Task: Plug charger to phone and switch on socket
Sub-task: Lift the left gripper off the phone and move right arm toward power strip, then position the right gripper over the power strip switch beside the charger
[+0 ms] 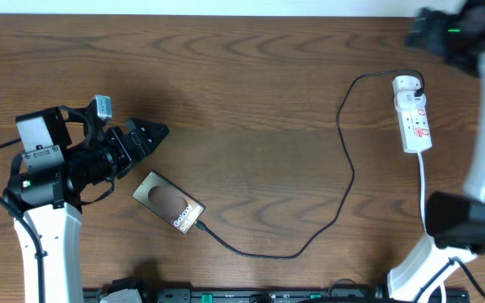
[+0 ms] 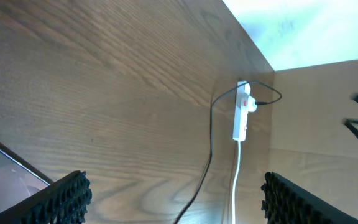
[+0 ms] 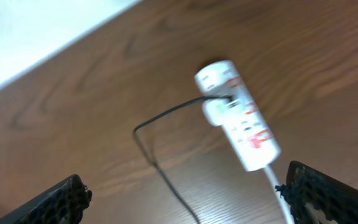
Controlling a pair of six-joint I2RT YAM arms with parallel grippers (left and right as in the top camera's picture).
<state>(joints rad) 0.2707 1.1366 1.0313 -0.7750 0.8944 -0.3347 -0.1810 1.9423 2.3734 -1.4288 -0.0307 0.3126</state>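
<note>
One socket [image 3: 239, 116], long axis 11-to-5, lies well below the spread, empty right gripper [image 3: 185, 199] fingers; left gripper [image 1: 154, 133] also spread, far off.

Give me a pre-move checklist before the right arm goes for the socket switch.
1. Charger tip at the phone: the cable meets the phone's lower corner; fully seated, cannot tell.
2. Left gripper clear of the phone: ok, open and apart from it.
3. Right gripper open and empty: ok.
4. Socket in the right wrist view: ok, between the fingers' line, though blurred.
5. White plug seated in the socket: ok, cable leaves from it.
6. Switch position: cannot tell, red marks too small.
</note>
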